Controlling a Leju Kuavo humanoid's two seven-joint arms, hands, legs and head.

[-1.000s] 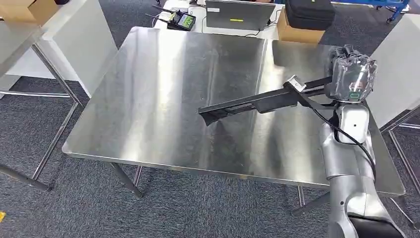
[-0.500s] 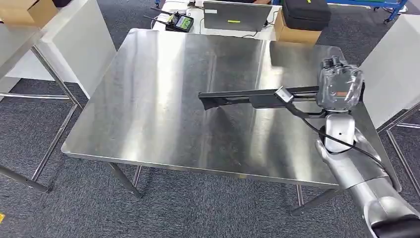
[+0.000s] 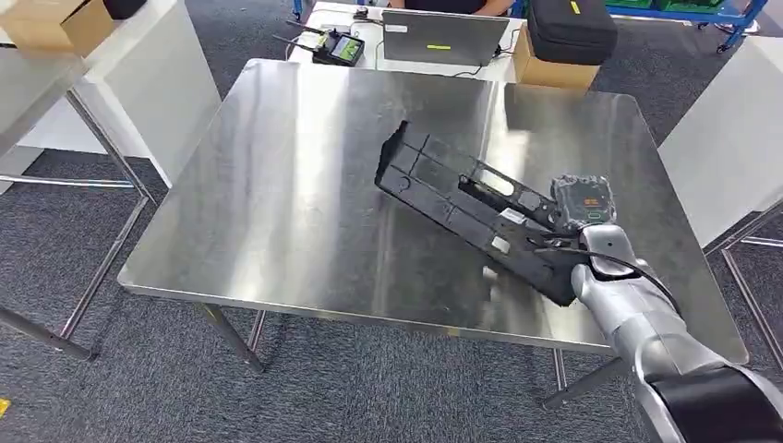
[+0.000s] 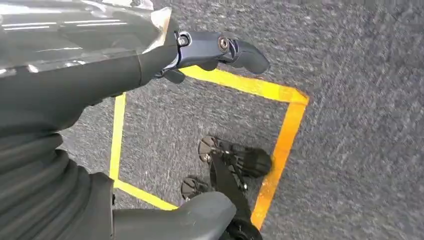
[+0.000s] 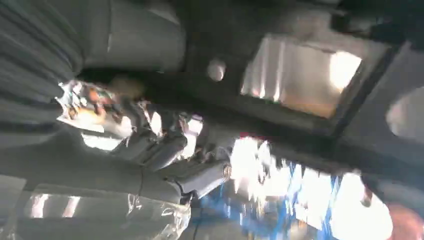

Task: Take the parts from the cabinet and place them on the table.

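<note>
Black and long, the plastic frame part (image 3: 471, 208) is lying aslant across the stainless-steel surface (image 3: 277, 185), its far end pointing toward the middle and its near end at the right hand (image 3: 584, 205). That hand is sitting at the part's near end by the surface's right side; whether its fingers are grasping the part or are loose I cannot tell, since the right wrist view is blurred. Hanging over grey carpet with yellow floor tape (image 4: 280, 130), the left hand (image 4: 150, 60) is holding nothing, fingers apart. Beyond the surface a laptop (image 3: 434, 37), a black case (image 3: 571, 28) and a cardboard box (image 3: 552, 66) are resting.
</note>
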